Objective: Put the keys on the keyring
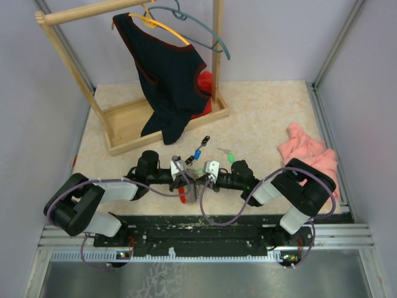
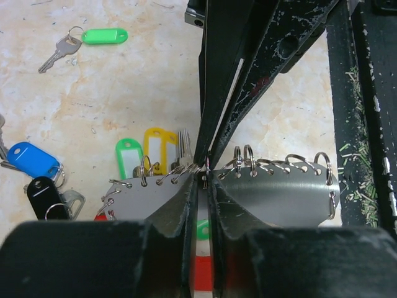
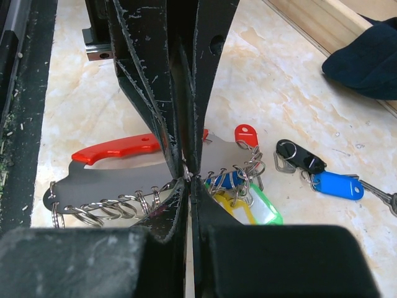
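Top external view: the keyring [image 1: 183, 198] lies on the table [image 1: 267, 112] where the two arms meet. A red part and some grey metal of it show under the grippers.

Left wrist view: the left gripper [image 2: 203, 179] hangs right over the keyring, its tips at the edge lined with small wire rings [image 2: 248, 158]. The grey metal part [image 2: 279, 192] spreads out to both sides of the tips. The fingers stand a narrow slit apart, and a bit of green and of red shows through the slit. I cannot tell whether they pinch a ring.

Right wrist view: the right gripper [image 3: 188, 177] comes at the same ringed edge from the opposite side, its tips almost touching the left gripper's tips. Its fingers are pressed together. I cannot tell whether a ring is caught between them. The keyring's red part [image 3: 118, 148] runs along the side away from the rings.

Hanging on the keyring's rings are a yellow key [image 2: 160, 149], a green-tagged key [image 2: 128, 155] and a red tag [image 3: 245, 133].

Off the keyring, on its far side from the arm bases, a blue key [image 3: 338, 185] and a black tag [image 3: 298, 155] lie close together near it. A loose green key [image 2: 104, 36] lies further from the keyring, close beside the right gripper.
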